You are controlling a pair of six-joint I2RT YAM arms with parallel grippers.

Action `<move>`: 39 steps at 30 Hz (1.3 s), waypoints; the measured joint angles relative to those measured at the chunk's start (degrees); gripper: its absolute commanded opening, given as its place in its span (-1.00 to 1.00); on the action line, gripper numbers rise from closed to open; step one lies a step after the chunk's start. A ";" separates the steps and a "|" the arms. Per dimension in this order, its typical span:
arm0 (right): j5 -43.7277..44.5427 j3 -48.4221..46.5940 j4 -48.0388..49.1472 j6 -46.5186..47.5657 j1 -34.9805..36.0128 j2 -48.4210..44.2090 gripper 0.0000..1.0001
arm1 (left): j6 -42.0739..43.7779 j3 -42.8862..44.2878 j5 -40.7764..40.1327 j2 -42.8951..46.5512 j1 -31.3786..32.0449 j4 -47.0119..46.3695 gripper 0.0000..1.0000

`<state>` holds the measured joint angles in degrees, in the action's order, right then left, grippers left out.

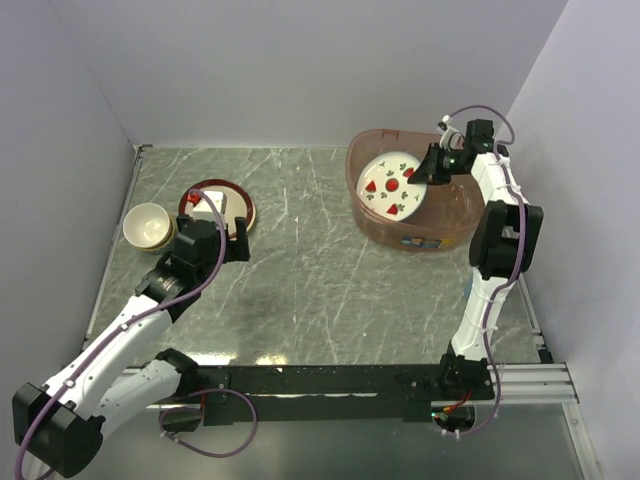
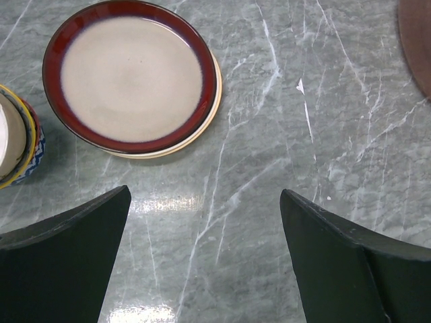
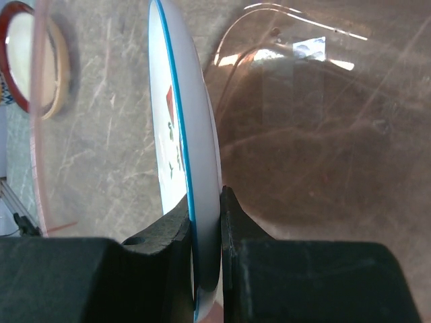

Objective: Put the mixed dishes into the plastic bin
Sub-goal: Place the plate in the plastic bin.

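A white plate (image 1: 390, 186) with red and dark shapes is tilted inside the plastic bin (image 1: 452, 226). My right gripper (image 1: 432, 168) is shut on the plate's right rim. The right wrist view shows this plate (image 3: 196, 128) edge-on, its blue rim line pinched between the fingers of the right gripper (image 3: 206, 217), with the bin (image 3: 323, 141) behind it. My left gripper (image 1: 216, 226) hovers open at the near edge of a red-rimmed plate (image 1: 216, 196). That red-rimmed plate (image 2: 131, 74) lies on a pale yellow plate (image 2: 202, 128), ahead of the empty left gripper (image 2: 205, 195).
A cream bowl (image 1: 148, 224) stands left of the stacked plates; it is nested in other bowls, whose patterned blue and yellow sides show at the left wrist view's edge. Grey walls close in on the left and right. The bin's edge (image 2: 417, 33) shows at the top right.
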<state>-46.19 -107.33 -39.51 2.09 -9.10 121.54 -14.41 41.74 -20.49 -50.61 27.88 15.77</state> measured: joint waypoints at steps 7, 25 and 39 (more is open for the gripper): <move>3.43 -3.43 -1.84 1.18 1.99 4.55 -0.76 | 0.20 -0.02 -0.39 -1.01 0.00 -0.04 0.99; 12.59 -8.92 -3.10 2.45 4.33 9.73 0.53 | 0.44 -0.02 -0.39 -2.08 0.00 -0.09 0.99; 17.77 -9.05 -4.09 3.82 6.47 10.56 0.76 | 1.25 -0.02 -0.39 -2.12 0.00 -0.11 0.99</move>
<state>-28.42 -116.38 -43.59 5.91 -2.63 132.09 -13.17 41.71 -20.88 -52.73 27.88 15.66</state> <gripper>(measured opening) 0.870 0.994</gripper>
